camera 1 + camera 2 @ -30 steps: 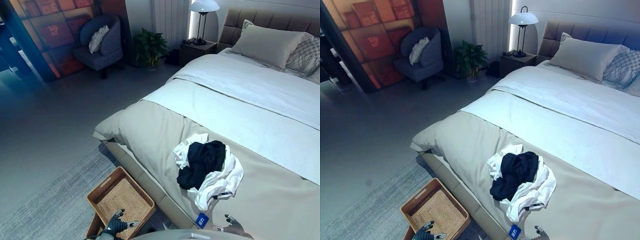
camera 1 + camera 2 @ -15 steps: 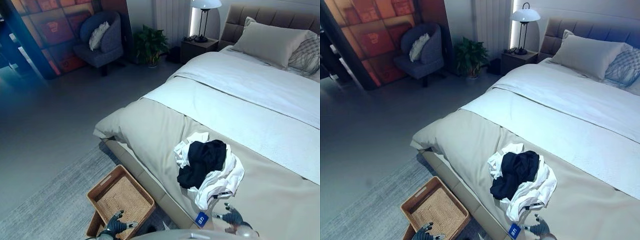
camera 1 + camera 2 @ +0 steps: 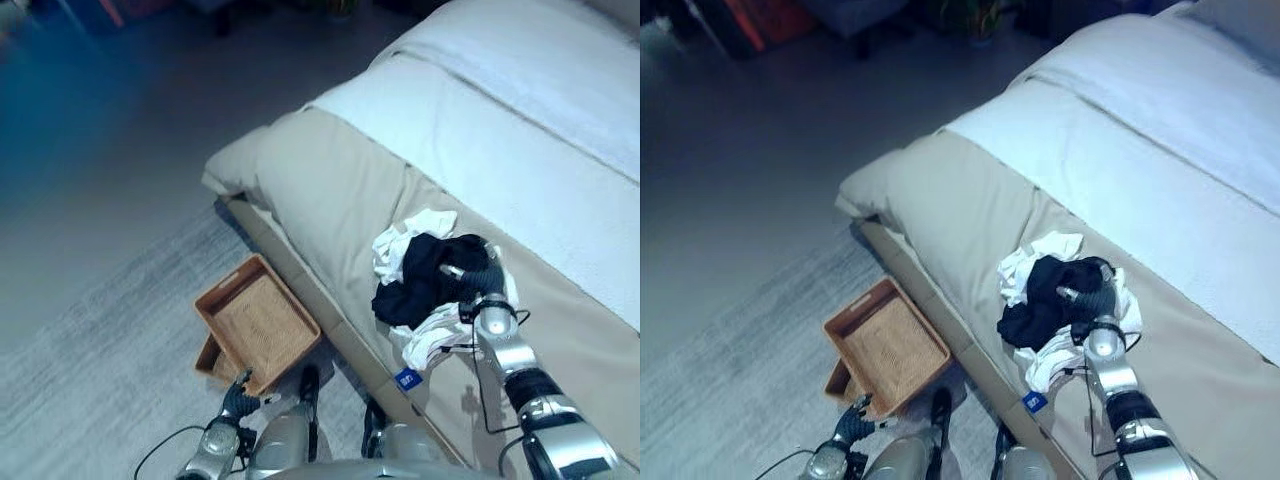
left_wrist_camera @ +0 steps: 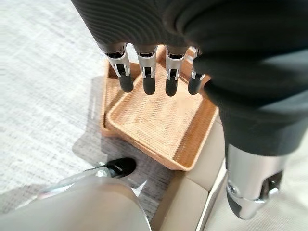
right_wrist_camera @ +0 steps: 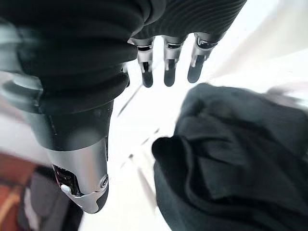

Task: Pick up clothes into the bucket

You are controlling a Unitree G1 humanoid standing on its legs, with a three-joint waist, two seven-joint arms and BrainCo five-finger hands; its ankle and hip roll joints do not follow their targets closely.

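Pile of clothes sits on the near part of the bed, on the tan cover close to the bed's near edge; black garment on top, white garment under and around it. Right hand is over the pile's right side, at the black garment; in the right wrist view its fingers are straight and spread apart with the thumb apart too, nothing clamped, black cloth just past them. Cannot tell whether the fingertips touch the cloth. Woven basket stands on the floor at the left, beside the bed's near edge, on a grey rug; it looks stacked on a second basket showing under its near left corner. Nothing in the basket. Left hand hangs low, just near of the basket; left wrist view shows its fingers straight and apart above the basket, holding nothing. Small blue tag lies on the bed edge near the pile.
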